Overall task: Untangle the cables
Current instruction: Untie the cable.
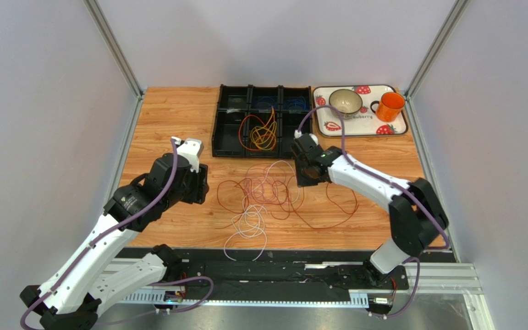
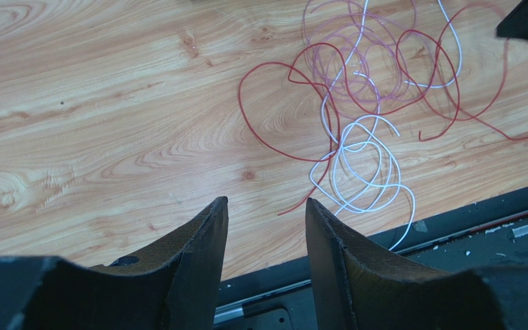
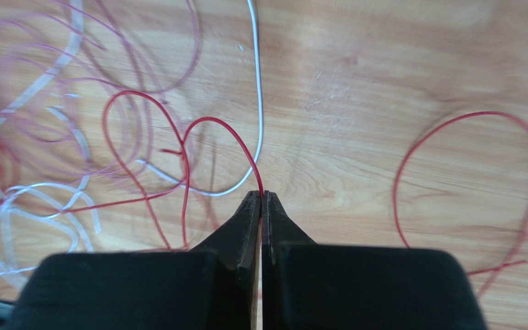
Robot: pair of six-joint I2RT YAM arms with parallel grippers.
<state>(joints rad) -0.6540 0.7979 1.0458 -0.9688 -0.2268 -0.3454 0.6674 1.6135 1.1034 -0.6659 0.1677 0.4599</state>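
– While the cables [image 1: 263,196] lie in a loose heap of red, purple and white loops on the table [image 1: 170,117] just in front of the black divided box [image 1: 227,130], I have one red cable [image 3: 229,134] pinched in the right gripper [image 3: 261,199], its jaws pressed flat together on the strand. A bunch of orange and yellow cables [image 1: 263,134] sits coiled in the box's middle near compartment.

– Which way does that strand run from your fingers?

– From the tips it arcs up and off to the left of the wrist view, straight into the heap. Its long run points at the knot, not away from it. Seen from above, the right gripper stands at the heap's right edge, off the box's near right corner. Another red loop [image 1: 335,203] lies farther right on open wood. Whether it is the same cable, I cannot tell.

– And the left arm?

– The left gripper [image 2: 265,213] hangs off the box's near left corner, at the heap's left side, jaws parted with nothing between them. The white cable [image 2: 366,165] lies ahead and to the right of its fingers, apart from them.

– So the pull is the right arm's?

– I judge so: it alone has a grip, and the slack lies on its side. Drawing the strand rightward, away from the heap, looks the way to free it. The risk is that the purple loops [image 1: 273,184] crossing it come along.
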